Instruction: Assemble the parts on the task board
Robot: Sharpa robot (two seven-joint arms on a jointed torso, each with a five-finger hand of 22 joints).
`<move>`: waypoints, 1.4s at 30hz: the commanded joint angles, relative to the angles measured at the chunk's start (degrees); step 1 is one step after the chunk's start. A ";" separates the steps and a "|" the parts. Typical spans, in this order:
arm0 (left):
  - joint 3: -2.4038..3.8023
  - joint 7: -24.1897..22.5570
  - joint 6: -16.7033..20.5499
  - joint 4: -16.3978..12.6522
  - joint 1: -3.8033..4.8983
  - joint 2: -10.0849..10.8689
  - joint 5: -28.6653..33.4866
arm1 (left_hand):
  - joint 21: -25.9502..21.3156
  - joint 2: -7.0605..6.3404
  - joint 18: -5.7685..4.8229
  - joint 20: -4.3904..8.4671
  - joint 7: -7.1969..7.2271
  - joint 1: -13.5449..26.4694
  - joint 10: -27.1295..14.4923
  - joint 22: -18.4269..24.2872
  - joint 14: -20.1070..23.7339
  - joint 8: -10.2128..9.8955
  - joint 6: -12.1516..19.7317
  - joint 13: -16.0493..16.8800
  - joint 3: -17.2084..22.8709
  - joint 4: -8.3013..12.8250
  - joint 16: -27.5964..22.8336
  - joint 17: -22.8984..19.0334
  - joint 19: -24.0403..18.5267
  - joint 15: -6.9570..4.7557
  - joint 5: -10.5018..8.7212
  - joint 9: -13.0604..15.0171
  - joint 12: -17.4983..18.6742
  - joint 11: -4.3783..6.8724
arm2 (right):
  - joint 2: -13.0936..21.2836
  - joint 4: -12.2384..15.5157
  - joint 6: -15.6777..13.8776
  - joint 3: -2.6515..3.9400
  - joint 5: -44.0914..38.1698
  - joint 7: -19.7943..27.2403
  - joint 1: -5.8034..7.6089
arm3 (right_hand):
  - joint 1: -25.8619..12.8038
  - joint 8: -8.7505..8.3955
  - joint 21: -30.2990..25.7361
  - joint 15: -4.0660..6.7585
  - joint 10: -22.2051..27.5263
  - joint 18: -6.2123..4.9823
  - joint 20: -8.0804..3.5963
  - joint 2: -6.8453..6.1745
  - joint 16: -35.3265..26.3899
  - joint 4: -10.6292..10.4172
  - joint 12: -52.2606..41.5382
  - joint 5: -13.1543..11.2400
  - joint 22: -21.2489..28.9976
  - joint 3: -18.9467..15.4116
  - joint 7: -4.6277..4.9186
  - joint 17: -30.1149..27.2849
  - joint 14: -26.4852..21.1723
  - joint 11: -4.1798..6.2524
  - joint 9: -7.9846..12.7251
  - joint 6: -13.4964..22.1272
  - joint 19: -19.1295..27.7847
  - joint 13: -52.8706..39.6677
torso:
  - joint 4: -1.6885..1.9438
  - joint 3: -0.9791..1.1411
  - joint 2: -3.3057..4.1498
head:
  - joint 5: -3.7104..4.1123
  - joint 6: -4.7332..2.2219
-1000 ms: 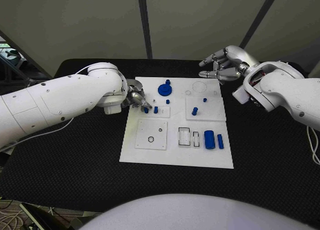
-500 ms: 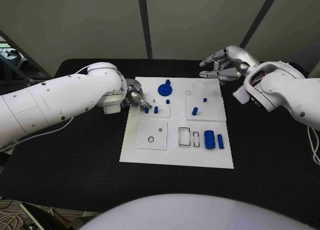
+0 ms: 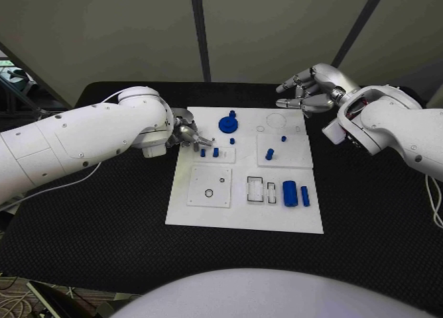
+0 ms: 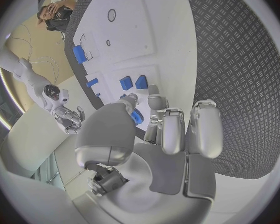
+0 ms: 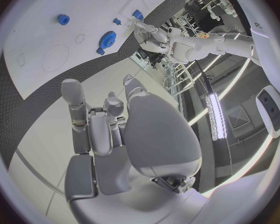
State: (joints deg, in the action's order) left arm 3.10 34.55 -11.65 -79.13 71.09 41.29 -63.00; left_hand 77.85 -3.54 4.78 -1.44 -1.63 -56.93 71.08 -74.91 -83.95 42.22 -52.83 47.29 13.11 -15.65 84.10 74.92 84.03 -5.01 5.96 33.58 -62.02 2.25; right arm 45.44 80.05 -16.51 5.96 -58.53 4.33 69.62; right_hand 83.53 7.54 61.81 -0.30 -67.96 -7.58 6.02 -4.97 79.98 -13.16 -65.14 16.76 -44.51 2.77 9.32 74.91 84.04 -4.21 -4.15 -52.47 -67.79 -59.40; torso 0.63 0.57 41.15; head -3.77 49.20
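The white task board (image 3: 243,212) lies in the middle of the black table. Two short blue pegs (image 3: 209,152) stand near its left edge, and they show in the left wrist view as pegs (image 4: 134,82). My left hand (image 3: 187,136) hovers just beside them, thumb close to fingers. A blue bit (image 4: 137,117) shows between thumb tip and fingers; I cannot tell whether it is held. A blue gear (image 3: 227,124), a blue peg (image 3: 269,154) and two blue cylinders (image 3: 295,193) sit on the board. My right hand (image 3: 303,93) hangs above the far right corner, holding nothing, fingers apart.
A small blue stud (image 3: 232,140) and another stud (image 3: 284,138) stand on the board. Two rectangular slots (image 3: 260,189) and a small oval hole (image 3: 209,193) lie in its near half. Black table mat (image 3: 97,225) spreads bare on both sides.
My left hand has drawn back slightly from the two pegs, towards the far left of the board. The right hand and the parts have not moved.
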 commanded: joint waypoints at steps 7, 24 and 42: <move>0.44 -5.58 10.45 -0.45 0.08 1.15 1.94 | -7.97 0.84 -0.11 -0.04 -1.29 -2.05 -6.59 2.47 -3.97 -1.48 3.37 -9.03 -3.64 -0.51 -0.55 8.24 -2.26 0.46 0.25 -0.65 6.98 -1.25 | 0.17 0.05 0.19 0.04 -0.10 0.40 0.08 | -0.05 0.40 -0.27 0.54 0.36 -0.70 -0.11 0.55 -0.19 0.27 0.18 0.18 0.05 -0.22 -0.04 0.09 2.42 -0.01 0.06 -0.34 0.22 0.07 | 0.00 0.03 -0.01 | 0.04 -0.24; -0.24 -35.58 27.10 -0.62 -0.27 -1.37 -6.23 | -50.16 -5.10 5.77 -5.70 -7.54 -26.47 -20.45 35.20 18.90 -20.02 6.60 -32.13 3.75 11.56 -44.73 -36.25 -21.06 6.80 0.42 -18.29 32.53 -8.09 | 0.20 0.19 -0.36 0.04 -0.10 0.75 0.08 | 0.27 0.45 -1.91 0.58 4.83 -1.03 -0.15 0.81 -1.59 0.25 5.71 0.31 2.15 0.02 -0.06 -1.53 1.97 0.04 0.09 -0.21 1.10 6.36 | -0.07 0.06 0.00 | 1.23 -1.73; -2.90 -35.62 21.27 3.67 -0.73 -6.09 -21.60 | -37.67 -6.41 4.59 -5.33 -6.69 -23.33 -16.79 24.90 9.96 -27.08 0.46 -38.71 2.65 12.61 -22.48 -24.79 -13.57 6.08 0.35 -23.96 37.73 -7.69 | -0.09 0.20 -0.18 0.04 -0.22 0.60 0.07 | 0.61 0.48 -2.06 0.62 4.79 -1.03 -0.18 0.89 -1.71 0.38 6.03 0.43 2.23 0.19 -0.08 -1.56 1.96 0.08 0.09 -0.19 1.06 6.73 | -0.01 0.03 0.01 | 1.73 -1.96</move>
State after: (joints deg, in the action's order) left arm 0.20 -0.48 11.61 -75.65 70.31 35.38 -80.59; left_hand 39.35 -10.24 8.37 -6.77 -8.28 -80.52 53.90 -49.34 -73.74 15.37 -51.92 8.64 16.12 -2.99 60.96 49.61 70.18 1.11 6.18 9.71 -24.55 -5.54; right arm 45.41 80.15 -16.56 5.96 -58.57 4.45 69.62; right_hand 84.00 7.76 60.02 -0.09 -63.65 -7.58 5.72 -4.50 78.66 -12.99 -59.38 16.98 -42.37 2.94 9.31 73.36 83.83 -4.19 -4.15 -52.46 -67.06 -52.72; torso 0.57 0.58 41.21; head -2.11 47.24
